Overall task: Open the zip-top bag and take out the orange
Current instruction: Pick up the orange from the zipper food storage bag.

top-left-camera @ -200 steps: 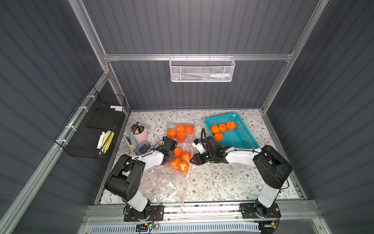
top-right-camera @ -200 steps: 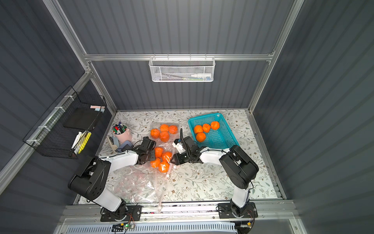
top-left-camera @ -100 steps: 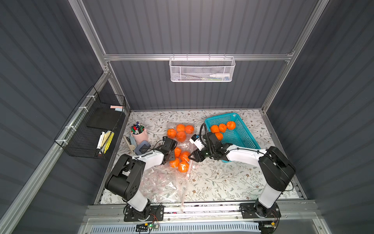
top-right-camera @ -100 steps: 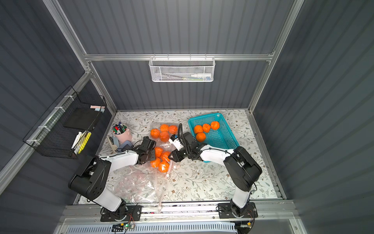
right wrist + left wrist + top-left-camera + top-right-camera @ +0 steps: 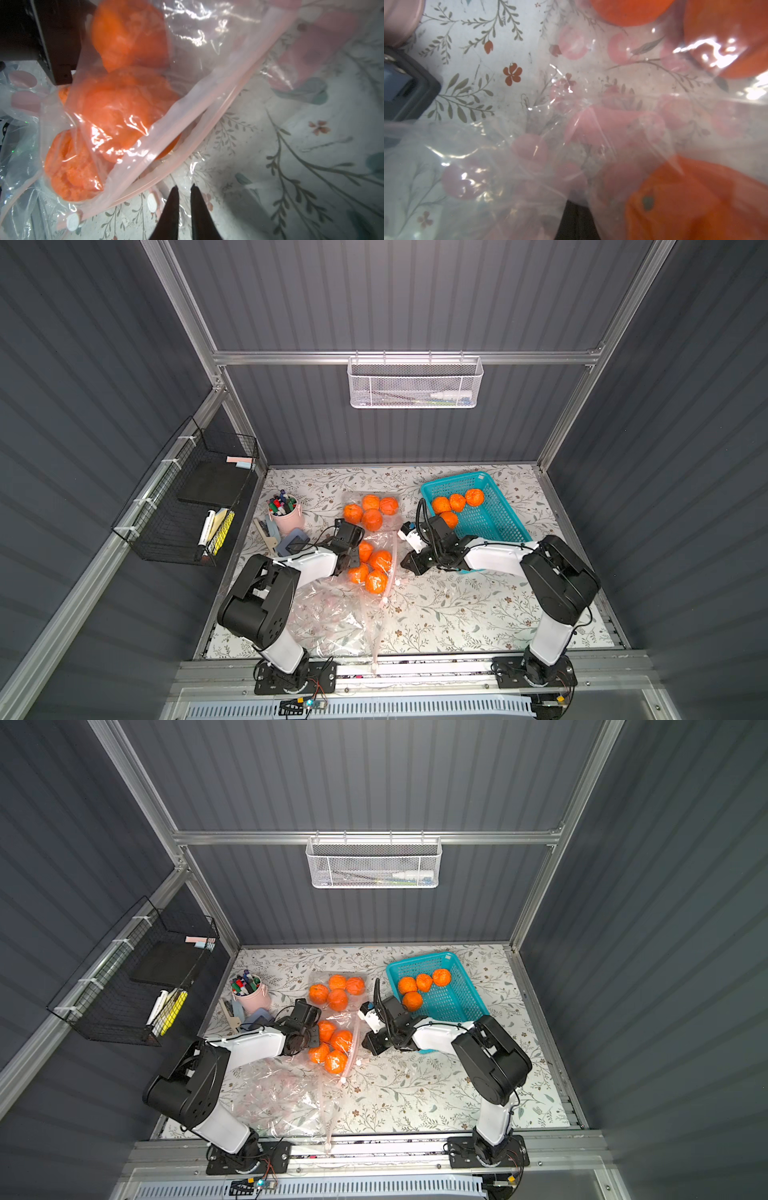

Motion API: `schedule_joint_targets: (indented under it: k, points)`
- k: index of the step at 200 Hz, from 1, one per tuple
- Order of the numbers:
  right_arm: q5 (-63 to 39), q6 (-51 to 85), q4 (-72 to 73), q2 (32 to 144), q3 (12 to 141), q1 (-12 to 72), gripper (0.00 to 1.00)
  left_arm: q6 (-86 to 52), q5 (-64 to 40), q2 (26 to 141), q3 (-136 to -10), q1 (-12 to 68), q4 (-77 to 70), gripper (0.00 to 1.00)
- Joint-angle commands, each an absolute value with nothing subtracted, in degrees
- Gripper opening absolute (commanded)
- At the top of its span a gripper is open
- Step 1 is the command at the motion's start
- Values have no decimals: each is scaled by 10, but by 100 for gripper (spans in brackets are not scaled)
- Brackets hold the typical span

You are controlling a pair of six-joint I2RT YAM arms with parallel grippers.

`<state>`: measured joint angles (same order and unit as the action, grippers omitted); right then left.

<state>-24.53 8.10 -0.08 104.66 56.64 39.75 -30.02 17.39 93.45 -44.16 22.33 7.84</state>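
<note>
In both top views the table [image 5: 457,614] is evenly bright and sharp, the walls [image 5: 415,302] dim. Wrist views are soft close up, with white glare on the zip-top bag [image 5: 197,27].

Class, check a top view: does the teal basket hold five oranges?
No, the teal basket holds four oranges, clustered at its far end.

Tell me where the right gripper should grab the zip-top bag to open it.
On the zip-top bag, pinch the upper lip of the pink zipper strip, coming in low across the table. The strip is thin, faces the right gripper, and the oranges bulge behind it.
</note>
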Motion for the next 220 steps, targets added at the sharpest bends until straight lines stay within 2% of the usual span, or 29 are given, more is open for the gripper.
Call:
schedule_joint_targets:
  k: [1, 15, 44, 115, 186, 220]
  points:
    - [-294, 66, 17, 1053, 591, 403, 20, -292, 141, 968, -424, 221, 136, 0]
    - [-308, 59, 27, 1051, 596, 410, 25, -291, 140, 968, -425, 221, 135, 0]
    - [-308, 47, 40, 1051, 611, 425, 49, -289, 137, 970, -425, 221, 134, 0]
    - [-260, 34, 21, 1099, 681, 445, 68, -286, 132, 974, -427, 221, 133, 0]
    - [-236, 33, -27, 1145, 705, 456, 72, -285, 130, 976, -427, 221, 134, 0]
    - [-244, 31, -35, 1106, 695, 456, 57, -286, 131, 973, -425, 221, 132, 0]
